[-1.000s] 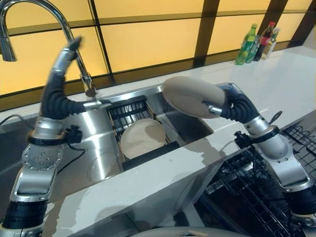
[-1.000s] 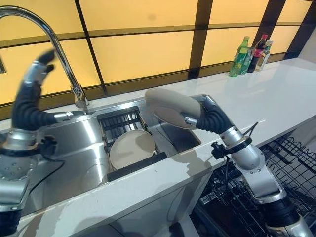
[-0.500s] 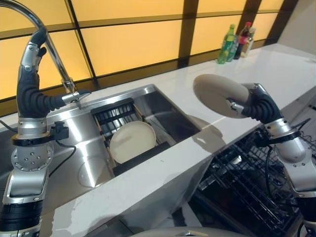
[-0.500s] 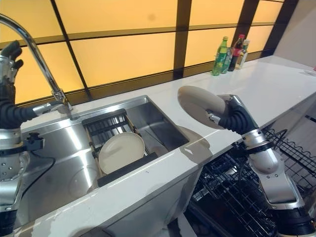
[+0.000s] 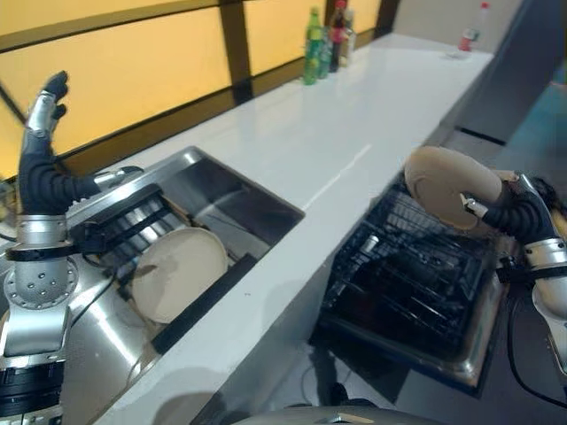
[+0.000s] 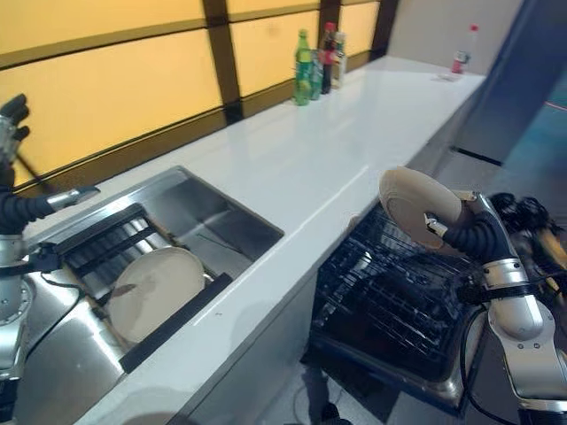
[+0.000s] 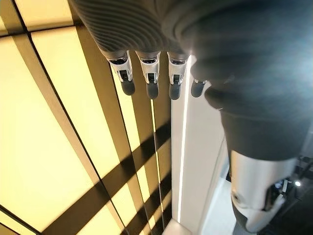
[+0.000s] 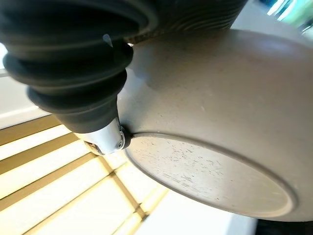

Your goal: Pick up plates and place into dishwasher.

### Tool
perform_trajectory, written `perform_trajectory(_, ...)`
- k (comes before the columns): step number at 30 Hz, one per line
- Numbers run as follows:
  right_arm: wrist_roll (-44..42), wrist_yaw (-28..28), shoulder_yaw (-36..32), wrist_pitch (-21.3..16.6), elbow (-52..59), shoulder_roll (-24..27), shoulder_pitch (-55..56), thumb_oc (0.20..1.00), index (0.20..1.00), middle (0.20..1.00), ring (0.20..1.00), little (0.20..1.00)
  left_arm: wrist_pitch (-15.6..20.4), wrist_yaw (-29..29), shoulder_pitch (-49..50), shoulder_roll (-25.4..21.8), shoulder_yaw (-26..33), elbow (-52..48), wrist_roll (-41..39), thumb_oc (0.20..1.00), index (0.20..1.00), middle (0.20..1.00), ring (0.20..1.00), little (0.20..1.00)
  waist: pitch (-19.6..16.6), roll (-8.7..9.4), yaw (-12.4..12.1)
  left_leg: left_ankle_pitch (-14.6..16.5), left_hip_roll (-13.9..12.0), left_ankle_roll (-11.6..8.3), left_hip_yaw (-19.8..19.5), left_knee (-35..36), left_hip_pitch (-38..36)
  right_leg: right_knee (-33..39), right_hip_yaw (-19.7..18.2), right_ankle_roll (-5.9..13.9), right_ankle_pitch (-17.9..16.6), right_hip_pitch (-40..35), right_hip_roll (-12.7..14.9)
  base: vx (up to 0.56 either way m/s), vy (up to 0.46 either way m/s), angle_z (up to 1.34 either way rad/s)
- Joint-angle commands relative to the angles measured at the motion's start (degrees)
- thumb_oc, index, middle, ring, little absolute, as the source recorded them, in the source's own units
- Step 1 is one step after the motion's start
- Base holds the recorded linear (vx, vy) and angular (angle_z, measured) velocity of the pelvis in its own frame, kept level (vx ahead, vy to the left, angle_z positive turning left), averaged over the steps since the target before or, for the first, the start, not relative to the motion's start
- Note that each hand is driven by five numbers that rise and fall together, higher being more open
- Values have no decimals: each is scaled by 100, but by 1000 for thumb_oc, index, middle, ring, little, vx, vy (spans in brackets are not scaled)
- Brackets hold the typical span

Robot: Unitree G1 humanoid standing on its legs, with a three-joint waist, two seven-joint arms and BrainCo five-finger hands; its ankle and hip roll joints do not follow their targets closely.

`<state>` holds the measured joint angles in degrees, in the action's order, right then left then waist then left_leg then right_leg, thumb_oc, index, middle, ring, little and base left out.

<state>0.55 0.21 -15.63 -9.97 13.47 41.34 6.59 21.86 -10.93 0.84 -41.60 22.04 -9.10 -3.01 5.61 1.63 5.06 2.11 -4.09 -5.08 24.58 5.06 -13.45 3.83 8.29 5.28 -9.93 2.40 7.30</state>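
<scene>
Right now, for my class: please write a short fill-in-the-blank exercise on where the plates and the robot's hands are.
1. The right hand holds a plate above the open ____ rack.
2. A second plate leans in the ____.
3. The left hand, raised by the window, holds ____.
4. Bottles stand on the ____ by the window.

Missing words: dishwasher; sink; nothing; counter

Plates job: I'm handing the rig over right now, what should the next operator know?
Right hand: shut on a round beige plate, held tilted above the open black wire dishwasher rack.
Left hand: open, raised beside the steel sink, holding nothing.
A second round beige plate leans in the sink.
Done: one plate lifted and carried to the rack.
Left: set it into the rack, then fetch the sink plate.
</scene>
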Motion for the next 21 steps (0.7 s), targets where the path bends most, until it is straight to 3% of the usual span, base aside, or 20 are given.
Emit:
perform_trajectory(1, -130, -173, -109, -293, -171, 206, -563, 200, 200, 200, 200, 200, 190, -248, -3, -349, 248, 153, 122, 1000, 1000, 1000, 1000, 1000, -12, 16, -118, 443, 134, 652, -116, -488, 420, -1550, 747, 596, 671, 163, 674, -184, -133, -117)
perform_trajectory(5, -129, -437, 88, -176, -93, 210, -596, 200, 200, 200, 200, 200, 150, -174, -212, -493, 250, 267, 6, 1000, 1000, 1000, 1000, 1000, 23, 38, -234, 365, 32, 708, -281, -913, 894, -2282, 437, 349, 1093, 130, 412, -134, -186, -71)
perform_trajectory(7, -163, -398, 161, -246, -103, 208, -591, 200, 200, 200, 200, 200, 202, -280, -184, -594, 316, 431, 81, 1000, 1000, 1000, 1000, 1000, -26, 80, -335, 287, -22, 636, -231, -1039, 1087, -2026, 567, 253, 1312, -107, 330, -95, -275, -67)
perform_trajectory(10, -239, -90, 298, -319, -251, 179, -696, 200, 200, 200, 200, 200, 152, -523, -41, -534, 417, 526, 130, 1000, 1000, 1000, 1000, 1000, -119, 106, -476, 180, -173, 382, -154, -1141, 1254, -1093, 779, 88, 1439, -586, 194, -37, -312, -91)
perform_trajectory(14, -392, 581, 246, -143, -210, 291, -704, 200, 200, 200, 200, 200, 105, -602, 205, -351, 531, 447, 127, 1000, 1000, 1000, 1000, 1000, -89, 187, -458, 489, -453, 236, -232, -2150, 1531, -782, 674, -197, 1385, -662, 21, 12, -277, -68)
perform_trajectory(16, -467, 851, 305, -7, -305, 354, -732, 200, 200, 200, 200, 200, 59, -587, 300, -242, 493, 396, 178, 1000, 1000, 1000, 1000, 1000, 28, 160, -516, 193, -642, 25, -600, -2928, 1934, -709, 517, -340, 1345, -721, -118, 55, -191, -48)
perform_trajectory(17, -495, 1052, 399, 86, -512, 379, -785, 200, 200, 200, 200, 200, 37, -492, 354, -162, 465, 356, 292, 1000, 1000, 1000, 1000, 1000, 114, 136, -583, 66, -584, -17, -888, -3004, 2083, -679, 373, -378, 1324, -769, -165, 65, -35, -60)
perform_trajectory(18, -498, 1090, 441, 63, -576, 387, -809, 200, 200, 200, 200, 200, 37, -509, 397, -141, 474, 335, 316, 1000, 1000, 1000, 1000, 1000, 124, 111, -626, 43, -475, -11, -1078, -2799, 2107, -665, 302, -355, 1313, -769, -188, 147, 94, -58)
perform_trajectory(19, -576, 1280, 589, 73, -774, 439, -871, 200, 200, 200, 200, 200, 0, -556, 546, -110, 525, 228, 335, 1000, 1000, 1000, 1000, 1000, 134, 69, -785, 7, -157, 73, -1628, -2001, 2056, -657, 89, -268, 1323, -767, -200, 132, 150, -58)
perform_trajectory(21, -719, 1499, 729, 131, -906, 492, -916, 200, 200, 200, 200, 200, 8, -610, 640, -93, 592, 160, 354, 1000, 1000, 1000, 1000, 1000, 86, 1, -911, -357, -116, 55, -2099, -1017, 1953, -637, -54, -230, 1364, -750, -228, 199, 162, -82)
